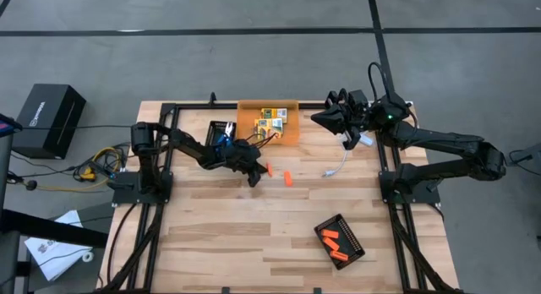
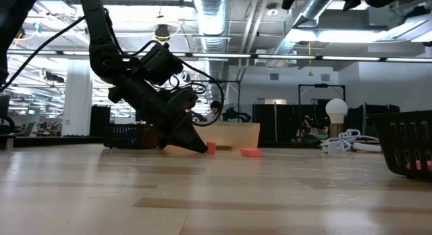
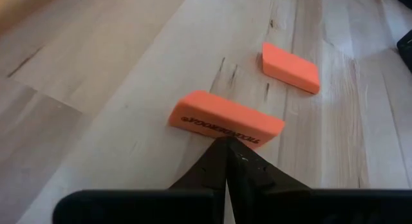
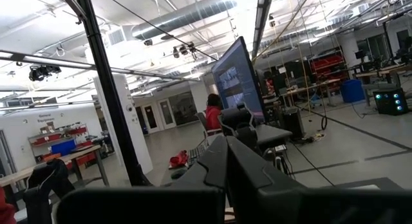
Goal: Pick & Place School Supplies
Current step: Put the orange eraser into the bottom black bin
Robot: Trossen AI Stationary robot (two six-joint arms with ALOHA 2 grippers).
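Observation:
Two short orange sticks are on the wooden table: one [image 3: 225, 120] on its long edge right before my left gripper [image 3: 225, 145], the other [image 3: 291, 68] flat, a little farther toward the right edge. My left gripper [image 1: 254, 177] is shut and slants down, its tips low by the table at the near stick's long side. Yellow-and-green crayon boxes [image 1: 272, 119] sit in an orange bin [image 1: 247, 125] at the far edge. My right gripper [image 1: 325, 118] is shut, raised high at the far right and holding nothing. My left gripper's shut fingertips [image 3: 239, 161] stand right at the middle of the near orange stick's long side [image 3: 222, 135], slanting down from the table's left. The stick stands on its long edge on the table. Whether the tips touch it, I cannot tell.
A black ridged tray [image 1: 348, 235] with several orange sticks sits near the front right. A black tray [image 1: 218, 130] with blue-handled items stands left of the orange bin. A white cable [image 1: 338, 165] with a round bulb [image 2: 335, 109] lies by the right arm.

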